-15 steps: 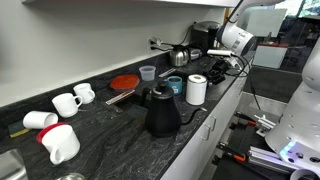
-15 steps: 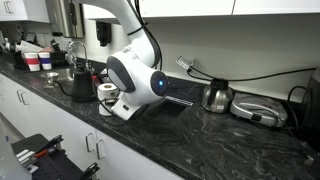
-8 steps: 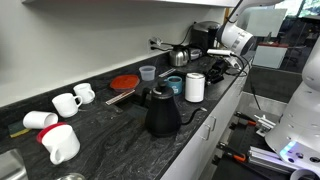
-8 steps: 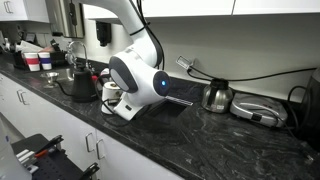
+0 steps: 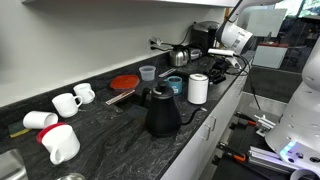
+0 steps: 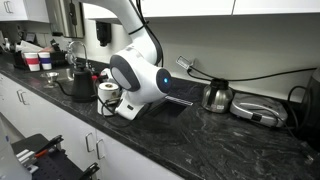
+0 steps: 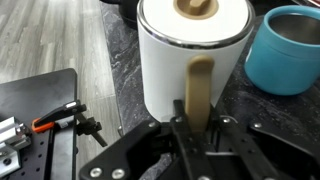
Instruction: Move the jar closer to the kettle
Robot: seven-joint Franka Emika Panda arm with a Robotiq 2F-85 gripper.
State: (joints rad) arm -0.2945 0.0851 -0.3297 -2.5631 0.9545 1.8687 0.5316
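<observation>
The jar (image 7: 190,50) is a white cylinder with a tan side handle and a tan lid knob. It fills the wrist view and stands upright on the dark counter in both exterior views (image 5: 198,88) (image 6: 108,91). My gripper (image 7: 197,112) is shut on the jar's tan handle, one finger on each side; it also shows in both exterior views (image 5: 216,72) (image 6: 120,101). The black gooseneck kettle (image 5: 160,112) stands a short way from the jar, nearer the counter's front edge. In an exterior view it (image 6: 80,82) sits just behind the jar.
A blue cup (image 7: 290,45) stands right beside the jar, also in an exterior view (image 5: 175,85). A grey cup (image 5: 148,72), a red plate (image 5: 124,82), white mugs (image 5: 67,102) and a silver kettle (image 5: 180,56) are on the counter. The counter edge (image 5: 215,110) is close to the jar.
The arm and the jar have shifted only a little; the gripper has closed on the handle. The kettle has not moved.
</observation>
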